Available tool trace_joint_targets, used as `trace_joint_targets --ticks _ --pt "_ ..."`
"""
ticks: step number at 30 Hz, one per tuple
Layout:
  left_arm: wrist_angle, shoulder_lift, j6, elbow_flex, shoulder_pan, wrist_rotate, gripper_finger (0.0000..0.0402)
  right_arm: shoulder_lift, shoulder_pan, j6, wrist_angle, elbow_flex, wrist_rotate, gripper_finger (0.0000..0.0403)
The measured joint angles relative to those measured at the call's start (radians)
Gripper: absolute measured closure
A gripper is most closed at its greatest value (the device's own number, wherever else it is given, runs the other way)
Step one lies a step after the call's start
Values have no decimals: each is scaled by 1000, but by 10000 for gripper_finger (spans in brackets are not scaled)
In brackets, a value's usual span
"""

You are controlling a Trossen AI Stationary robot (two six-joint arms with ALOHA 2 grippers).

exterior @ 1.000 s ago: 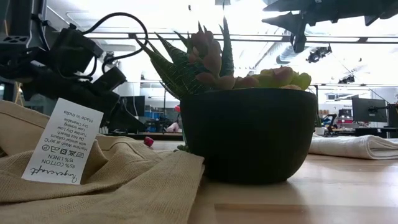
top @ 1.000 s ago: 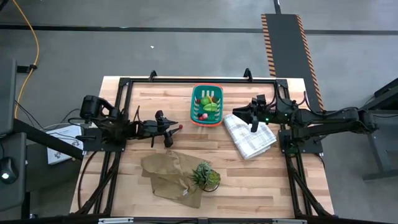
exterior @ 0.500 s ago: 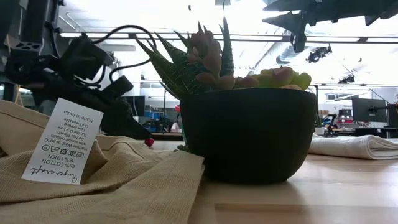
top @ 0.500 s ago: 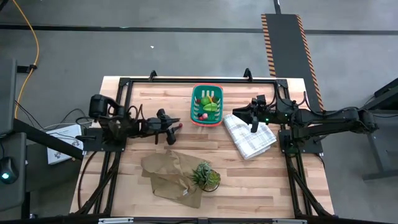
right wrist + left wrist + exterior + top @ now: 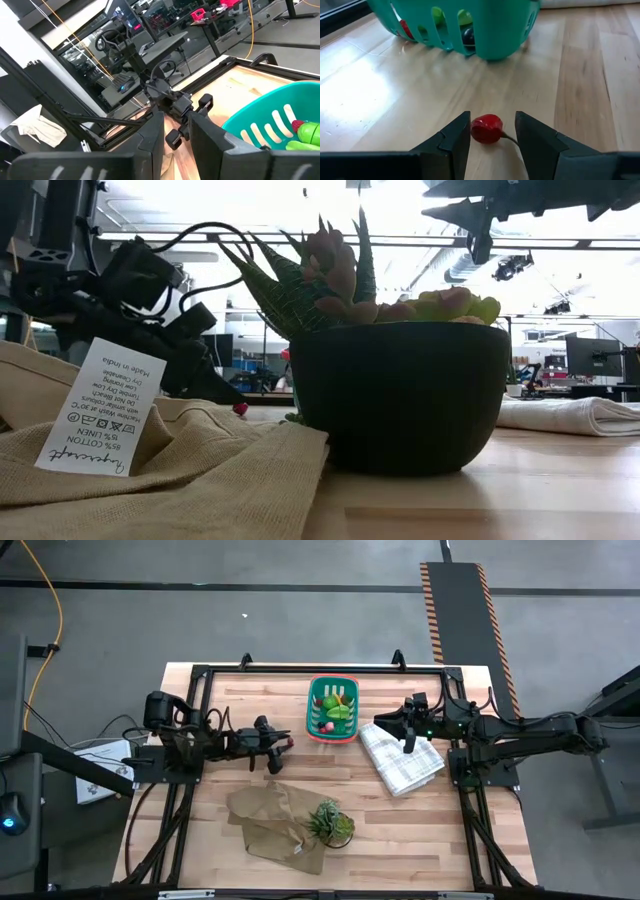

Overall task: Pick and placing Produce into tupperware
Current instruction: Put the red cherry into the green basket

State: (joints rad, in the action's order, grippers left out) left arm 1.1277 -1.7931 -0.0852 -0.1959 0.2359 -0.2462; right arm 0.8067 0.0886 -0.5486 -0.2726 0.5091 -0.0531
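Left gripper (image 5: 492,135) sits low on the table, fingers parted either side of a red ball (image 5: 486,128), apparently poised to close on it; basket (image 5: 333,708) lies just beyond; right gripper (image 5: 388,724), narrowly open and empty, waits over the cloth (image 5: 402,759).

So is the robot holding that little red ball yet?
No. The left gripper is open around the red ball on the table, not pinching it. The right gripper holds nothing.
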Motion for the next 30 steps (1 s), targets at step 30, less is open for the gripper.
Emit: trace_joint_targets --ticks 30 --pt "-7 -25 29 -31 0 3 259 0 0 8 0 0 1 324"
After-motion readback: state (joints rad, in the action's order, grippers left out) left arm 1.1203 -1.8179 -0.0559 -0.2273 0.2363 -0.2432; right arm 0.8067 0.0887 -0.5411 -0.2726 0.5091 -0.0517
